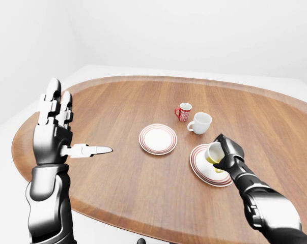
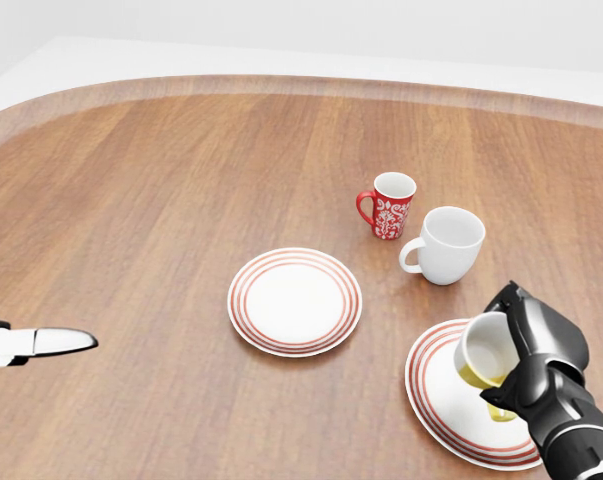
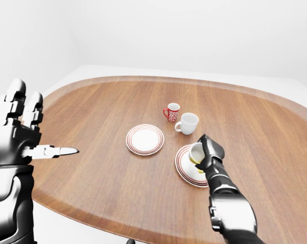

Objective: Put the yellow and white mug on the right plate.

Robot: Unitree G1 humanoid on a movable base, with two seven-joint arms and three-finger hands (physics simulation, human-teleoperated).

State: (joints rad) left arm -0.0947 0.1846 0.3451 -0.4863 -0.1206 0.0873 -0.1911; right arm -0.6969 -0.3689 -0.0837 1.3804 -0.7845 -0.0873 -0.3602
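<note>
The yellow and white mug (image 2: pixel 481 355) hangs tilted over the right plate (image 2: pixel 436 388), its white mouth turned to the left. My right hand (image 2: pixel 526 355) is shut on it, black fingers wrapped round its body. Its yellow underside hovers just above the plate; contact cannot be judged. My left hand (image 1: pixel 54 124) is raised at the left of the left-eye view, open and empty, with its thumb (image 2: pixel 51 342) showing at the head view's left edge.
A second red-ringed plate (image 2: pixel 295 300) lies at the middle of the round wooden table (image 2: pixel 161 200). A red patterned mug (image 2: pixel 389 205) and a plain white mug (image 2: pixel 447 245) stand above the right plate in the head view.
</note>
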